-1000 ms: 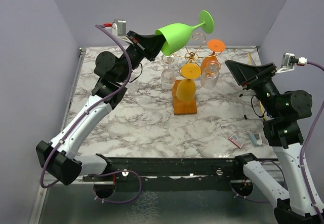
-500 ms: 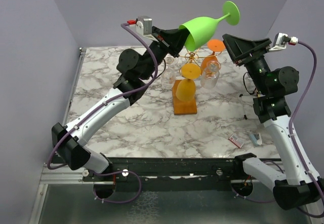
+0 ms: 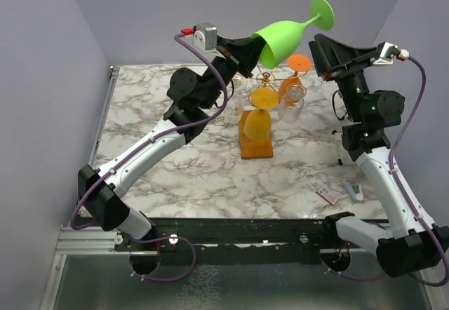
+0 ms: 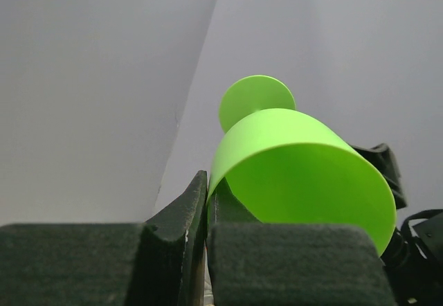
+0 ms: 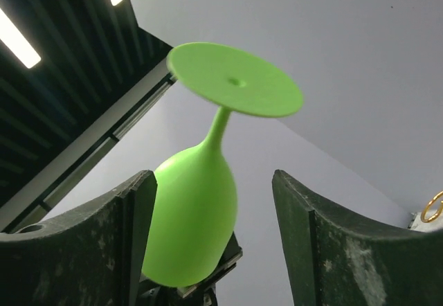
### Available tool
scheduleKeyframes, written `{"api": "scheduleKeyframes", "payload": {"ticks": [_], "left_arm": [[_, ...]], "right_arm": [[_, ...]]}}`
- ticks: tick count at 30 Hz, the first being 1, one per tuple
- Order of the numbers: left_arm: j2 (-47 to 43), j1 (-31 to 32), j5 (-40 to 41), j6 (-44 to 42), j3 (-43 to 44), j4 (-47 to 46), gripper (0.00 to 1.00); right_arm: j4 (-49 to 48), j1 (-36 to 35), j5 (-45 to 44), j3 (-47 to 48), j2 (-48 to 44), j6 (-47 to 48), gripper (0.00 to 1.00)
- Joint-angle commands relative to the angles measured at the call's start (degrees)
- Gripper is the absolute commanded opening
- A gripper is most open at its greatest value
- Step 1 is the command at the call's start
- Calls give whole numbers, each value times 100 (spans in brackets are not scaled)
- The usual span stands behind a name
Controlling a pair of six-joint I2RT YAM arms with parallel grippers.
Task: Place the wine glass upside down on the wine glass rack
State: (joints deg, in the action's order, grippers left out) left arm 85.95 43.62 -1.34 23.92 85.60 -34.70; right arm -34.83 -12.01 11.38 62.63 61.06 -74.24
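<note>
A bright green wine glass (image 3: 284, 36) hangs high over the back of the table, tilted, its foot up and to the right. My left gripper (image 3: 247, 49) is shut on the bowl's rim (image 4: 211, 181). My right gripper (image 3: 324, 52) is open just right of the glass and points at it. From the right wrist, the green bowl (image 5: 190, 223) shows beyond the gap, near the left finger and apart from the pads. Below stands the gold wire wine glass rack (image 3: 264, 80) on its brown wooden base (image 3: 257, 145), with orange and clear glasses hanging on it.
An orange glass (image 3: 257, 120) and clear glasses (image 3: 292, 103) hang upside down on the rack. Small items (image 3: 326, 194) and a blue-white object (image 3: 356, 192) lie at the table's front right. Grey walls close in at the back and sides.
My left arm swung the green glass up and rightward over the rack. My right arm rose and moved farther back, toward the glass, its jaws narrowing a little.
</note>
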Motion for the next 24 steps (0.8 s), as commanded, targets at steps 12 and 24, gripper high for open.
{"api": "scheduleKeyframes", "payload": {"ticks": [12,24], "left_arm": [[-168,68,-431,376,-233,-485,0],[-155,69,-464,612,-281,-494,0]], "right_arm": [[-272,-20,128,959,800,-695,63],[-214,-27,480,1113,833,-776,37]]}}
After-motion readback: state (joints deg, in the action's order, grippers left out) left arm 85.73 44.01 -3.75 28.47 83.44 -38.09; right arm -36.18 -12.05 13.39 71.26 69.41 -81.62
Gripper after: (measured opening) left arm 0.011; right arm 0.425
